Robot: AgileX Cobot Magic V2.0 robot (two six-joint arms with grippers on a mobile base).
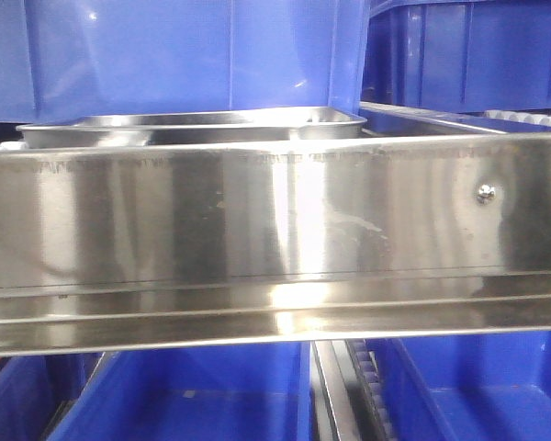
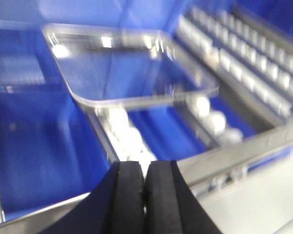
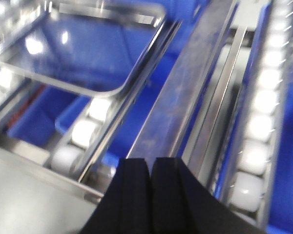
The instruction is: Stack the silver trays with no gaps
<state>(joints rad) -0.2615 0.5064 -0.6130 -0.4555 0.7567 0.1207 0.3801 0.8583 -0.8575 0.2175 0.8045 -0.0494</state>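
Observation:
A shiny silver tray (image 1: 193,119) with a flat rim sits just behind the long steel rail, in front of a blue bin. In the left wrist view the same tray (image 2: 122,68) lies empty ahead of and beyond my left gripper (image 2: 145,168), whose black pads are pressed together with nothing between them. The right wrist view has the tray (image 3: 83,48) at the upper left, resting on rollers. My right gripper (image 3: 150,165) is shut and empty, low in the frame and well short of the tray. Neither gripper appears in the front view.
A long steel rail (image 1: 275,220) with a screw (image 1: 485,193) spans the front view. Blue plastic bins stand behind (image 1: 165,46) and below (image 1: 193,395). White conveyor rollers (image 2: 210,119) (image 3: 261,126) run beside the tray, with a steel divider (image 3: 185,92) between lanes.

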